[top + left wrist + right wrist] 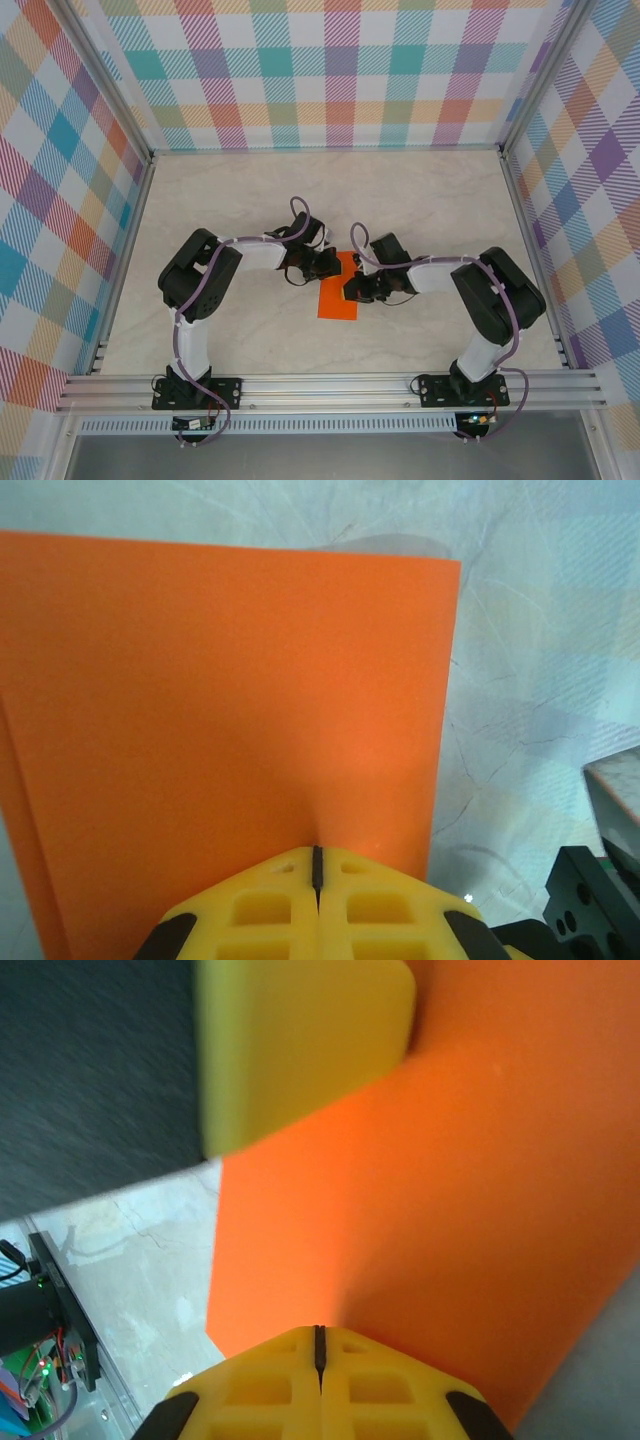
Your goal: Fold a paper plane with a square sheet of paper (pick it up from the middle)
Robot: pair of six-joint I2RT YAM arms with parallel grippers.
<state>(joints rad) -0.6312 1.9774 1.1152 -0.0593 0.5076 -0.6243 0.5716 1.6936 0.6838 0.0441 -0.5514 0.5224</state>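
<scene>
Our left gripper (317,855) and right gripper (319,1332) are both clenched empty, tips down on the square sheet of paper (336,306), which lies flat on the counter (430,200) beneath them. It looks halved into a narrow rectangle; we judge nose and wing folds remain.

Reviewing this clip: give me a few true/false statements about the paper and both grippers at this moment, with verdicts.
1. The left gripper and the right gripper both have their jaws shut. True.
2. The sheet of paper is blue. False: it is bright orange.
3. The sheet of paper lies flat on the table. True.
4. The paper is already a pointed dart with wings. False: it is a flat rectangle with straight edges.
5. The left gripper is off by the back wall, far from the paper. False: its tip is at the paper, close to the right gripper.
</scene>
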